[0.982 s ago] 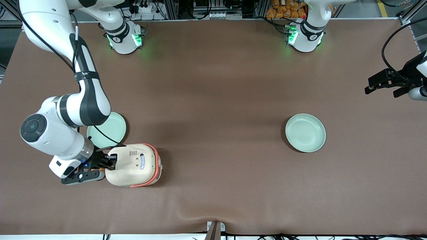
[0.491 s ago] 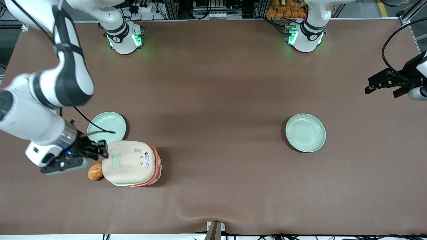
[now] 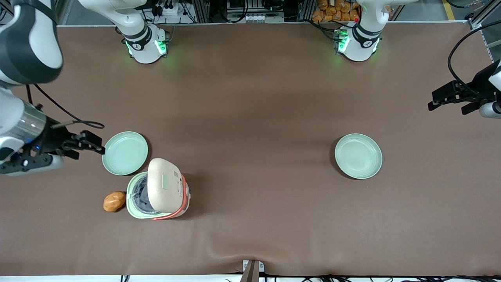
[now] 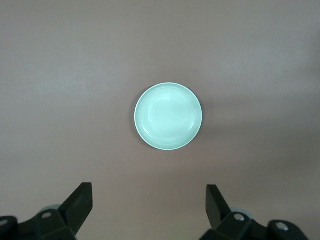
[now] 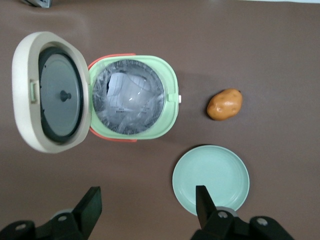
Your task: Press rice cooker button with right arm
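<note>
The rice cooker (image 3: pixel 158 188) stands near the working arm's end of the table with its cream lid (image 3: pixel 163 183) swung up and the inner pot exposed. A small pale green pad, the button (image 3: pixel 165 181), shows foreshortened on the raised lid. In the right wrist view the cooker (image 5: pixel 132 95) lies open with the lid's grey underside (image 5: pixel 59 95) facing the camera, and the button is hidden. My right gripper (image 3: pixel 84 147) is open and empty, apart from the cooker, beside a green plate and farther from the front camera than the cooker. It also shows in the right wrist view (image 5: pixel 147 200).
A green plate (image 3: pixel 125 152) lies close to the cooker, farther from the front camera, and shows in the right wrist view (image 5: pixel 211 179). A potato (image 3: pixel 114 201) lies beside the cooker (image 5: pixel 225 104). A second green plate (image 3: pixel 358 156) lies toward the parked arm's end (image 4: pixel 168 116).
The gripper has left the cooker's lid and moved away toward the working arm's end of the table. The lid has sprung open, uncovering the inner pot.
</note>
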Controlling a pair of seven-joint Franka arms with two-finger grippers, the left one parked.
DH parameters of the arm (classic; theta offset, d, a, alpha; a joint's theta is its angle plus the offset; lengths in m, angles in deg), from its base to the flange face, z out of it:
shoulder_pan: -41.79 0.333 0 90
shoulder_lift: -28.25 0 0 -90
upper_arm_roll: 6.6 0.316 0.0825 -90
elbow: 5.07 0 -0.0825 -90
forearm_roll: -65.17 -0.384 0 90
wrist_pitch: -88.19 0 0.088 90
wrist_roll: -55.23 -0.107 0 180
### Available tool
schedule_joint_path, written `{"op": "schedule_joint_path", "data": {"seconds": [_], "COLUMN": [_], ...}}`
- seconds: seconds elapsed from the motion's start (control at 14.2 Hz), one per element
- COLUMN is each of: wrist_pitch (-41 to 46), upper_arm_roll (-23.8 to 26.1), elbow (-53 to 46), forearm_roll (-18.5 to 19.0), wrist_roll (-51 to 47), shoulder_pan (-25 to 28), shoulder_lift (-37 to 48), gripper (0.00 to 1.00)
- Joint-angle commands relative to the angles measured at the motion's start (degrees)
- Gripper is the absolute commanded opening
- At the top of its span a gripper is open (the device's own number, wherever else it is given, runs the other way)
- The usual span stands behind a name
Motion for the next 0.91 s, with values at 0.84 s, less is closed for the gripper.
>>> {"op": "schedule_joint_path", "data": {"seconds": [0.84], "wrist_pitch": [21.10], "upper_arm_roll": [1.06], "elbow": [1.63], "forearm_roll": [9.66], "wrist_roll": [-0.15], "shoulder_pan": [-5.15], "shoulder_lift": [16.14], "gripper": [1.00]}}
